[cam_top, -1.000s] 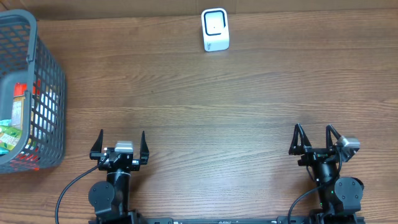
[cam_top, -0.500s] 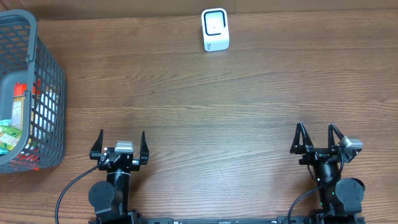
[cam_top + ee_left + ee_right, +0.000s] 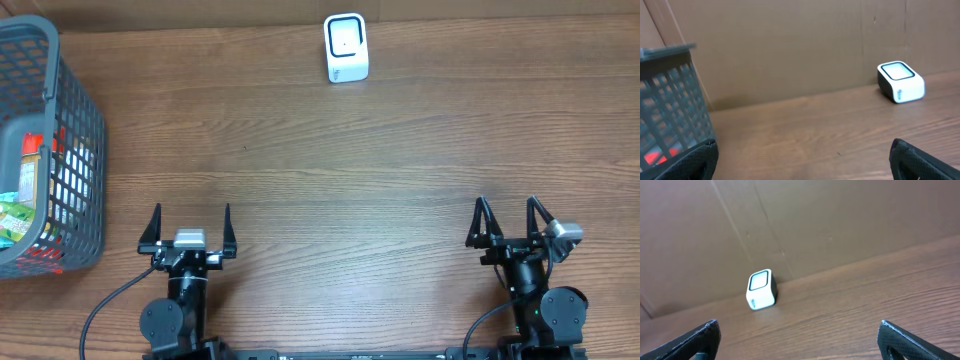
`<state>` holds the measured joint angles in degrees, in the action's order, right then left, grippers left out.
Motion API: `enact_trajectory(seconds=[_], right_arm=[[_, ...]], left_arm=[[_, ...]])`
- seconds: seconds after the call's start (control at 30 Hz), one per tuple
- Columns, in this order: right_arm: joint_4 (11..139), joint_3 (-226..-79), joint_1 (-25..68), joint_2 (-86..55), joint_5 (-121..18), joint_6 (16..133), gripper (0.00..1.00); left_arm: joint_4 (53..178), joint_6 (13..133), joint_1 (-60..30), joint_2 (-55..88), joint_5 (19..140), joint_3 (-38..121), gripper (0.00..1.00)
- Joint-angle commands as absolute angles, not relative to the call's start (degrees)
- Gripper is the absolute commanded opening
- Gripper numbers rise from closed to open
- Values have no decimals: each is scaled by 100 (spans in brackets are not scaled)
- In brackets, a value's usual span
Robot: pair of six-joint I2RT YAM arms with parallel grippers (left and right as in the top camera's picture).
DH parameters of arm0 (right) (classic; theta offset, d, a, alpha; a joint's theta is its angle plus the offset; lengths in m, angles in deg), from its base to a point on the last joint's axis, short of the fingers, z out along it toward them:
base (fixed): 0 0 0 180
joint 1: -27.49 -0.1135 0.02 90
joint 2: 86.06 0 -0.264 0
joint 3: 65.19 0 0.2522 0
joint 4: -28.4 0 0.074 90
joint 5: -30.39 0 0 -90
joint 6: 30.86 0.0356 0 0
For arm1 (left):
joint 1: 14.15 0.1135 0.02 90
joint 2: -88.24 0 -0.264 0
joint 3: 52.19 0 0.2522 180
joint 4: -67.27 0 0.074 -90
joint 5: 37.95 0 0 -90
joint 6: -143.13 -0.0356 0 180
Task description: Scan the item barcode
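Overhead, left gripper [image 3: 191, 214] and right gripper [image 3: 507, 207] stand wide, empty. Reaching into the basket [image 3: 88, 150], either could snag its mesh.

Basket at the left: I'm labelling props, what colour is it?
The basket is grey mesh; the overhead view shows it best.

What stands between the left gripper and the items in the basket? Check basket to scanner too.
Only the basket's mesh wall: the items lie inside it, so the left gripper would likely have to come in over the rim. Between basket and scanner, nothing visible stands on the table.
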<state>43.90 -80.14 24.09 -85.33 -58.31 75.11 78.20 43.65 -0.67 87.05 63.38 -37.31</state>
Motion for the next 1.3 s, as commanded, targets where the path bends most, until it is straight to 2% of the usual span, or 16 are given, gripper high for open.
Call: enact_trajectory(seconds=[0.0, 0.1, 0.23, 0.33, 0.6, 0.9, 1.03, 1.27], right_arm=[[4384, -8443, 2427, -8530, -5676, 7115, 100], [4399, -8956, 2427, -8183, -5720, 6637, 100], [4399, -9835, 2427, -7234, -5827, 6541, 100], [4447, -10458, 2427, -6515, -5823, 6479, 100], [5496, -12504, 2427, -4456, -5493, 6460, 100], [8158, -15367, 2424, -2183, -5152, 6315, 100], [8692, -16051, 2424, -1628, -5047, 6324, 100], [8825, -16051, 2420, -1444, -4516, 6654, 100]], left_arm=[[8076, 4877, -100, 8464, 6417, -3136, 100], [8402, 4877, -100, 7773, 6414, -2341, 100], [8537, 4824, -100, 6324, 6528, -1051, 100], [9092, 4643, -100, 5391, 6742, 5, 100], [11777, 4239, -100, 2814, 6703, 3618, 100], [15038, 4243, -102, 399, 6917, 7891, 100], [15403, 4241, -104, 1, 7009, 8715, 100], [15678, 4505, -104, -25, 7645, 8719, 100]])
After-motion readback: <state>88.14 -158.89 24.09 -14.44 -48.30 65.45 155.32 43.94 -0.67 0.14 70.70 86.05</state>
